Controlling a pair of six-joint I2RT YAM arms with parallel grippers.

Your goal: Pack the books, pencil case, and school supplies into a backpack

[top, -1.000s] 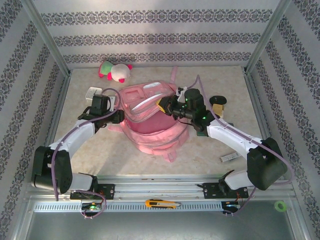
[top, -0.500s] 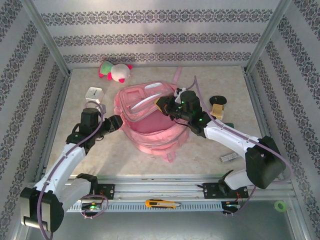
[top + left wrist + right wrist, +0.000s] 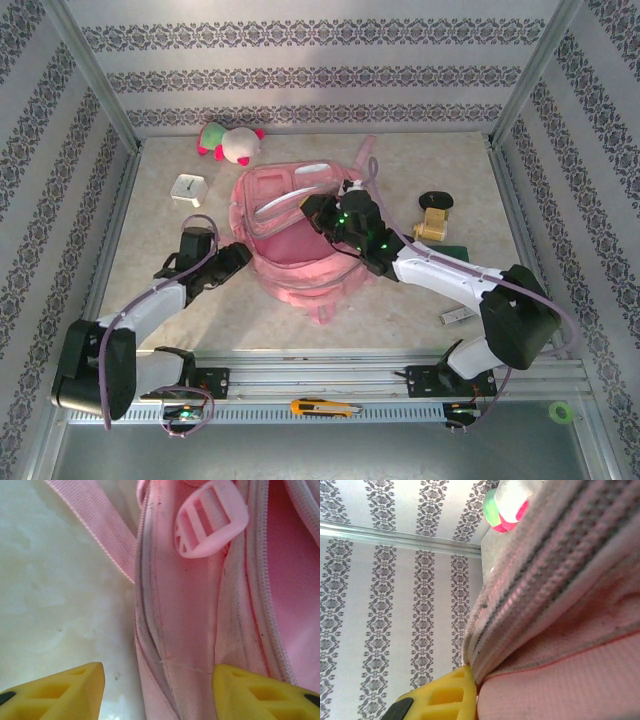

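Left jaws wide, pulled back at backpack (image 3: 300, 272) edge; right jaws still pinch its rim, shifted left.

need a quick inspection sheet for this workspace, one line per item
surface: beige table, marbled top
job's things: pink backpack lying open mid-table; green pencil case, small tan piece and grey bar lie outside, to its right
clutter: plush toy, white clock, black lump; cutter on front rail
hands: left hand open astride the backpack's side seam; right hand shut on its zip edge
cables: purple cable looping off each arm
surroundings: patterned walls, metal frame
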